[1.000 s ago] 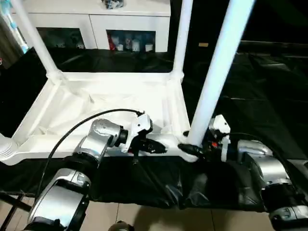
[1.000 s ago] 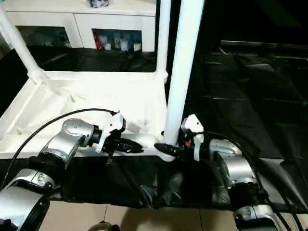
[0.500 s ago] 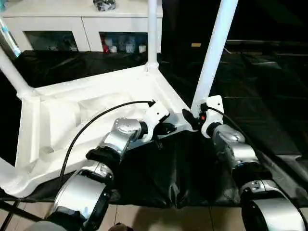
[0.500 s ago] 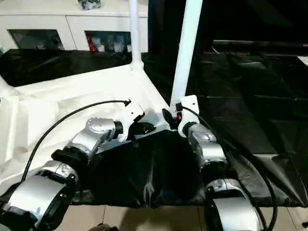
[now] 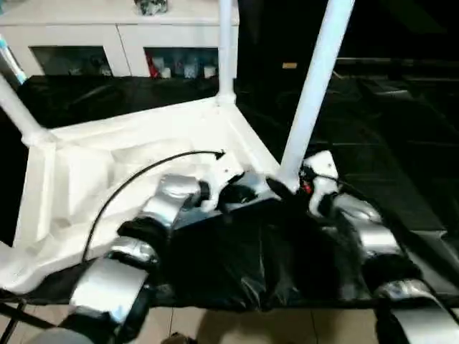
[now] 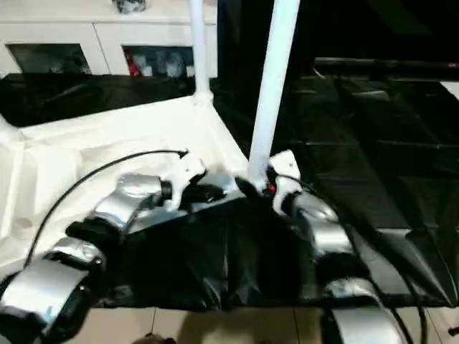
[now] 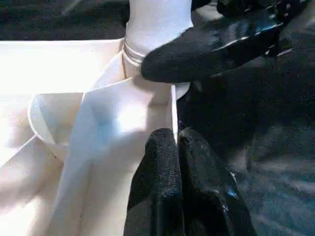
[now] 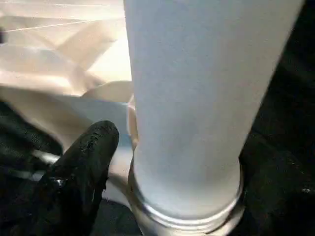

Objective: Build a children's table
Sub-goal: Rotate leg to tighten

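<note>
The children's table (image 5: pixel 129 154) is found upside down on the black-covered surface (image 5: pixel 373 136), legs standing upward. The left hand (image 7: pixel 179 147) is seen pressed shut at the rim by the near corner. The right hand (image 5: pixel 283 188) is spread around the base of the near leg (image 5: pixel 312 86), one finger (image 8: pixel 81 172) beside it.

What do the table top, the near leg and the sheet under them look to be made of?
Table top: looks like moulded white plastic, smooth with a slight sheen and thin ribbed walls.
Near leg: seemingly the same white plastic, a smooth satin tube with ring grooves at its base.
Sheet: black, glossy and wrinkled, likely thin plastic film or coated cloth; I cannot tell which.
</note>
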